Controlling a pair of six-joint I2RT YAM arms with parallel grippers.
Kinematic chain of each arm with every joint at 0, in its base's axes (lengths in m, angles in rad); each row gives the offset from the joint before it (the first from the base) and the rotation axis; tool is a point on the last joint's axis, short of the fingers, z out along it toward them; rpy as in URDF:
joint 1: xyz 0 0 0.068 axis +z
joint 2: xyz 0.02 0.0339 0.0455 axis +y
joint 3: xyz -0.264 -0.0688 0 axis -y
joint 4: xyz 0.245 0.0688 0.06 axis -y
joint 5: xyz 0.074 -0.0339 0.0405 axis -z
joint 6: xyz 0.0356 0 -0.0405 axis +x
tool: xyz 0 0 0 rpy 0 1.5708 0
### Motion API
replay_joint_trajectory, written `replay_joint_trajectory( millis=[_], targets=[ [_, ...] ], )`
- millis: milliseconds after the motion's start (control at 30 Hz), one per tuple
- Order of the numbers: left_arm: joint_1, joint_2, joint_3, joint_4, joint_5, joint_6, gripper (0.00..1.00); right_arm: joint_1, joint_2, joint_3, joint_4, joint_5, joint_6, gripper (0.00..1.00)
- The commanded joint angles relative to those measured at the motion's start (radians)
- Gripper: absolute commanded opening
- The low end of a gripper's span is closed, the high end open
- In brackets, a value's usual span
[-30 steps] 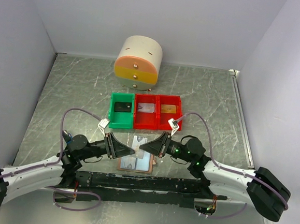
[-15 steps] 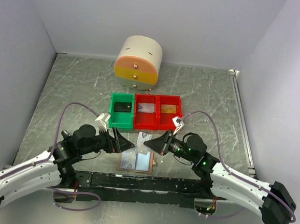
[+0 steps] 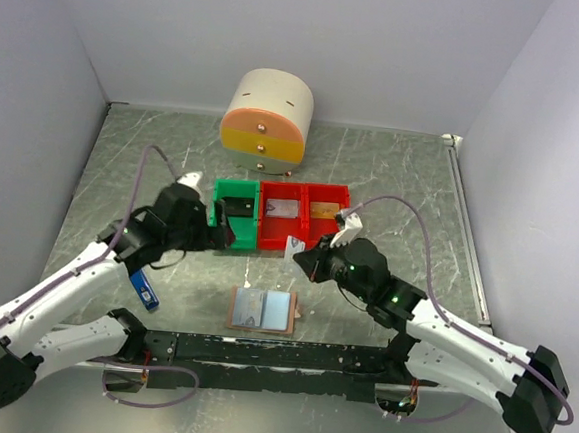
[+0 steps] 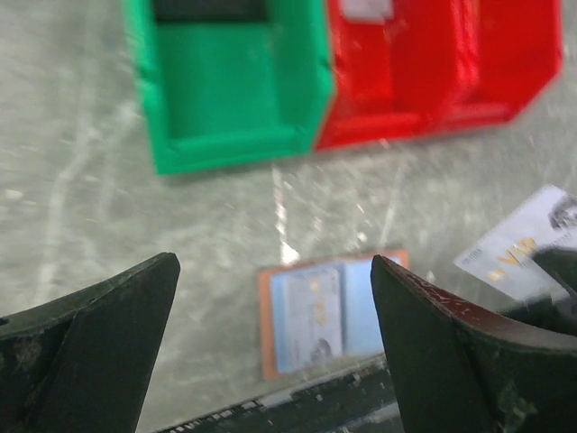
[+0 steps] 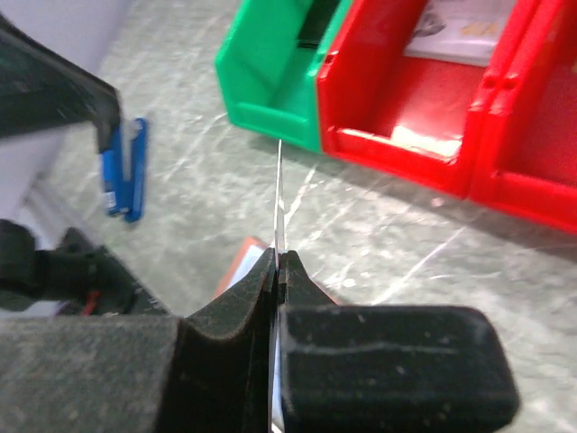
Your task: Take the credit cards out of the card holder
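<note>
Pulling a card free is the step that has just finished: the right gripper (image 3: 304, 260) is clenched on one of the credit cards (image 3: 293, 247), which now hangs clear of the table just below the red bins (image 3: 303, 240), a little right of the frame's centre. In the right wrist view that card stands edge-on, a thin pale line rising from between the pinched jaws. The card holder (image 3: 262, 310) lies flat and open at lower centre, apart from both arms, and its pale pockets appear to have at least one more card in them (image 4: 311, 316), so the task looks only partly done. A second ago both grippers were over the holder, tips almost meeting above it. Since then the left gripper (image 3: 216, 233) has let go, its jaws now spread wide and empty, and it has swung up and left to sit beside the green bin (image 3: 229, 240). The right arm has moved toward the upper right of the holder with the card. The holder itself has hardly shifted. A blue stick-shaped gadget (image 3: 143, 287), covered by the left arm before, now shows at left centre.
</note>
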Motion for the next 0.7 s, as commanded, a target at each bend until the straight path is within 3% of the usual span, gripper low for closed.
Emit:
replay_joint_trajectory(
  millis=[0,67,133,233,333,667],
  targets=[
    [0.254,-0.015,0.058,-0.084,0.149,0.208,0.99,-0.002,0.091,0.092,-0.101,0.168,-0.184,0.0],
    [0.355,-0.018,0.062,-0.088,0.194,0.25,1.0,-0.002,0.139,0.124,-0.107,0.212,-0.231,0.0],
    [0.398,-0.044,0.06,-0.097,0.113,0.255,1.0,-0.002,0.189,0.166,-0.127,0.227,-0.286,0.0],
    [0.399,-0.142,0.008,-0.05,0.008,0.254,1.0,-0.002,0.263,0.243,-0.14,0.206,-0.372,0.0],
    [0.399,-0.215,-0.019,-0.015,0.055,0.27,1.0,-0.002,0.319,0.281,-0.092,0.224,-0.472,0.0],
    [0.4,-0.215,0.004,-0.074,-0.07,0.23,1.0,-0.001,0.576,0.421,0.002,0.231,-0.922,0.0]
  ],
)
